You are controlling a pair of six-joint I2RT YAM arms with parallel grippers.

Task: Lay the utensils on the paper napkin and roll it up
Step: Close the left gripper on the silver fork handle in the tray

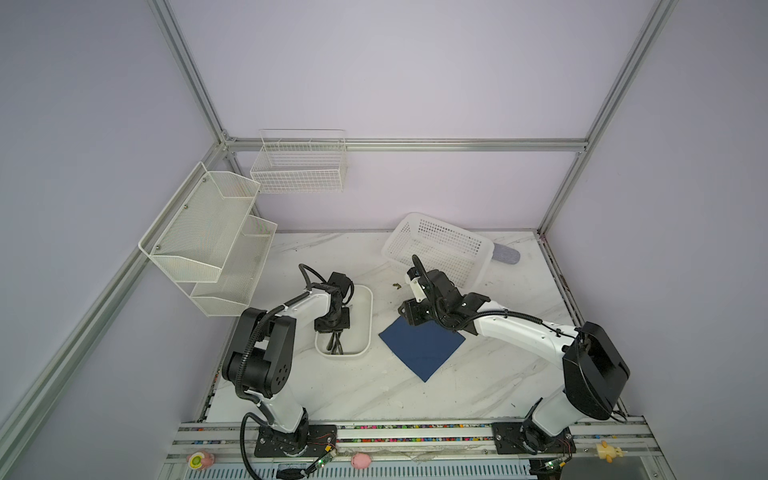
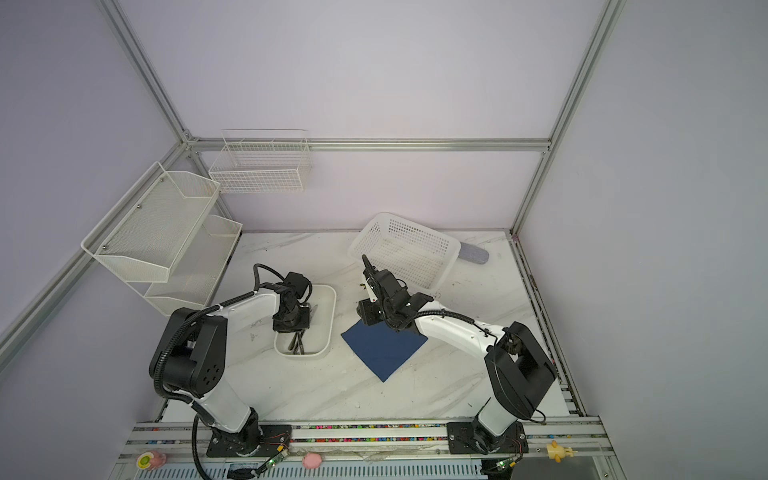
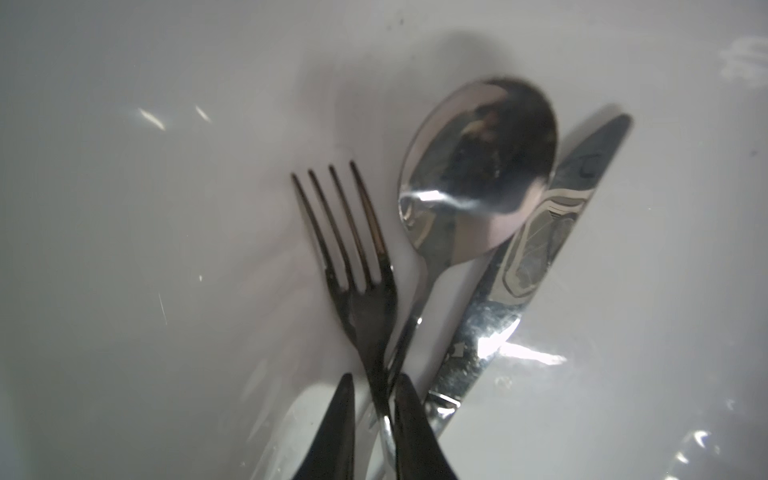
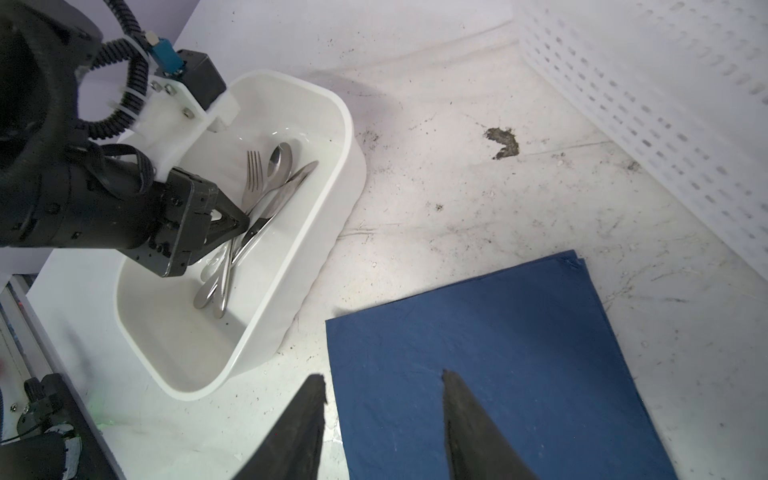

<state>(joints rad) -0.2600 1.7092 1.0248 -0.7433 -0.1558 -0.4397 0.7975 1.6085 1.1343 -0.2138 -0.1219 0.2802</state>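
The left jaws reach down into the white dish [image 4: 332,232], at the left middle of the right wrist view. They are almost closed around the crossed handles of the fork [image 3: 365,307] and the spoon [image 3: 478,166], but I cannot tell if they pinch tight. The knife [image 3: 540,241] lies just beside them, outside the jaws, so it may get left behind. The handles are smooth and shiny, so the fork or spoon could slip out or swing and hit the dish wall. All three utensils are in the dish, and none are on the paper napkin [image 1: 422,345]. It lies flat on the desk [image 1: 374,395] in the middle of both top views, just right of the dish. The right jaws are wide apart, hold nothing, and hang over the napkin's edge, where they could wrinkle the thin paper. The white basket with holes [image 1: 440,249], above the napkin, looks empty.
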